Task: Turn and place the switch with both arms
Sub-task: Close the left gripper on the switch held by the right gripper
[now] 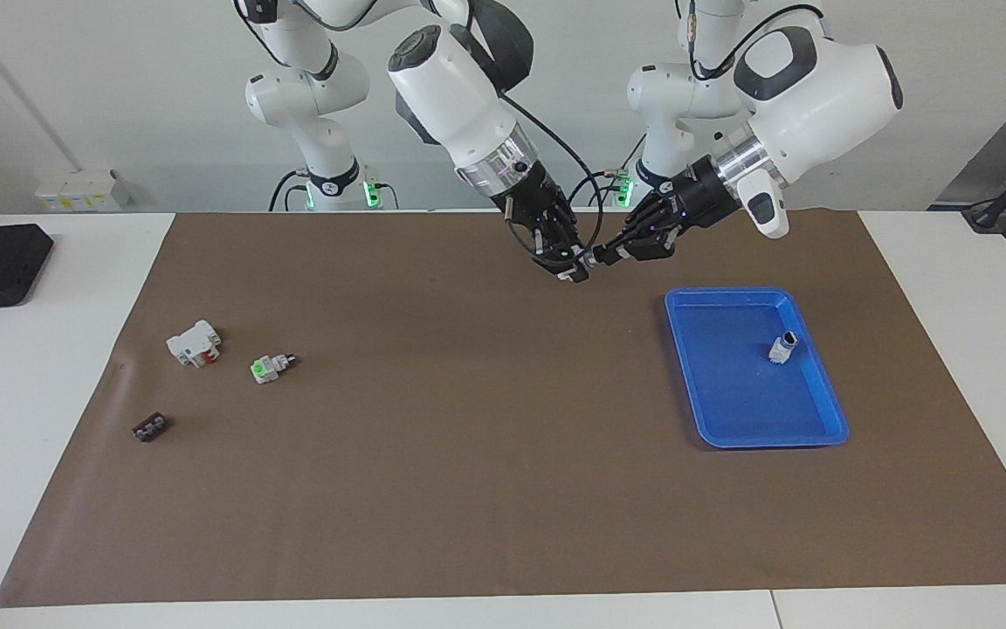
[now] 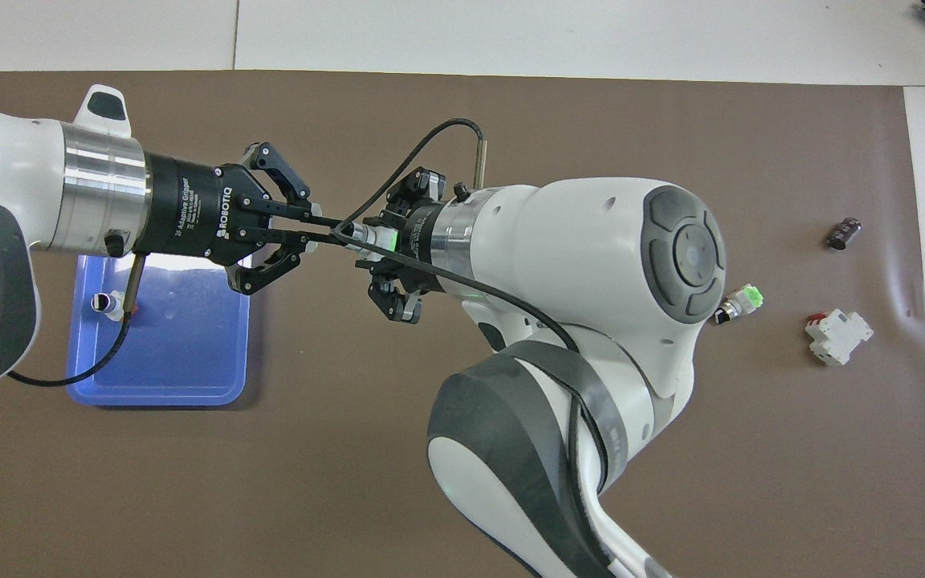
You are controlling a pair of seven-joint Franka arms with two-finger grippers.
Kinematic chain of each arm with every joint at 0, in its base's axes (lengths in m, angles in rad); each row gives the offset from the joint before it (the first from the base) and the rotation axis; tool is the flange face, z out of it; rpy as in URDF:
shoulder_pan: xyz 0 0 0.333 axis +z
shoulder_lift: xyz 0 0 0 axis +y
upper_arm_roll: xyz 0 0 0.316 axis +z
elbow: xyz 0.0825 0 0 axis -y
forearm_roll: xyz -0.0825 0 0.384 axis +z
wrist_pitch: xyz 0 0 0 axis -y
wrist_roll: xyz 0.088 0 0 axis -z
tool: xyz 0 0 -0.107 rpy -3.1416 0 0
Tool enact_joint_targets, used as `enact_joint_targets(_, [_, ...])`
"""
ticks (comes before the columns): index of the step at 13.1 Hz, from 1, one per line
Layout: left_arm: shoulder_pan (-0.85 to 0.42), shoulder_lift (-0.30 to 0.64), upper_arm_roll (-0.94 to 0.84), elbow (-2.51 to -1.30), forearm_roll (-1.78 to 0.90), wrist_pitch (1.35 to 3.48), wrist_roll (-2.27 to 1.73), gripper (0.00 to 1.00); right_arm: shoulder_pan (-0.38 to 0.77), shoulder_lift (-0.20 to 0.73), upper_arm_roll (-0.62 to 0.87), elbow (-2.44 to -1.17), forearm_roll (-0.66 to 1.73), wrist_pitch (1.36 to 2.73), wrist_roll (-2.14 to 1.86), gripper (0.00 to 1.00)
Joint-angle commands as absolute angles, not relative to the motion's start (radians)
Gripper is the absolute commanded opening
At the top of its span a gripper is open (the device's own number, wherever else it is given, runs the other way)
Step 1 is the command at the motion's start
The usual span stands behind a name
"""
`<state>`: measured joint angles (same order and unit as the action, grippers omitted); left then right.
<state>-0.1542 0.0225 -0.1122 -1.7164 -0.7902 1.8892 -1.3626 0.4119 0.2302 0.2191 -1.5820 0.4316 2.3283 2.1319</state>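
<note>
Above mat (image 1: 468, 489), mid-air near blue tray (image 1: 826, 411): both grippers tip to tip on one switch (image 1: 575, 263). Right gripper (image 1: 566, 266) clamped on green-block end; left gripper (image 1: 605, 256) fingers closed on cylindrical end (narrow gap, approx. parallel in overhead view). Off to right arm's end, flat on mat: second switch (image 1: 269, 366), beside white-and-red block (image 1: 194, 342) and black strip (image 1: 149, 427). Under left arm: tray w/ small white-grey part (image 1: 783, 346) inside.
</note>
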Motion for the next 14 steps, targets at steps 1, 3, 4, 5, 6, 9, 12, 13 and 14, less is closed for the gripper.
enact_joint_targets(1, [-0.167,-0.024,-0.104,-1.721,-0.802,1.968,-1.552,0.00,0.417,0.227,0.230,-1.612,0.442,2.306,2.138,0.00])
enact_joint_targets(3, [-0.169,-0.037,-0.106,-1.720,-0.740,1.968,-1.726,0.00,0.417,0.227,0.230,-1.612,0.442,2.306,2.138,0.00])
enact_joint_targets(4, [-0.181,-0.038,-0.116,-1.720,-0.709,1.970,-1.800,0.00,0.417,0.227,0.230,-1.612,0.442,2.306,2.138,0.00])
enact_joint_targets(5, [-0.196,-0.038,-0.117,-1.721,-0.684,1.973,-1.860,0.00,0.417,0.227,0.230,-1.612,0.442,2.306,2.138,0.00])
enact_joint_targets(6, [-0.199,-0.038,-0.118,-1.721,-0.675,1.974,-1.911,0.00,0.417,0.227,0.230,-1.612,0.442,2.306,2.138,0.00])
enact_joint_targets(9, [-0.199,-0.040,-0.117,-1.726,-0.672,1.983,-2.049,0.00,0.417,0.227,0.230,-1.612,0.442,2.306,2.138,0.00])
enact_joint_targets(12, [-0.199,-0.038,-0.118,-1.730,-0.634,2.012,-2.190,0.00,0.417,0.227,0.230,-1.612,0.442,2.306,2.138,0.00])
enact_joint_targets(13, [-0.199,-0.038,-0.118,-1.732,-0.632,2.020,-2.215,0.00,0.417,0.227,0.230,-1.612,0.442,2.306,2.138,0.00])
enact_joint_targets(14, [-0.198,-0.038,-0.118,-1.735,-0.632,2.028,-2.233,0.00,0.417,0.227,0.230,-1.614,0.442,2.307,2.138,0.00])
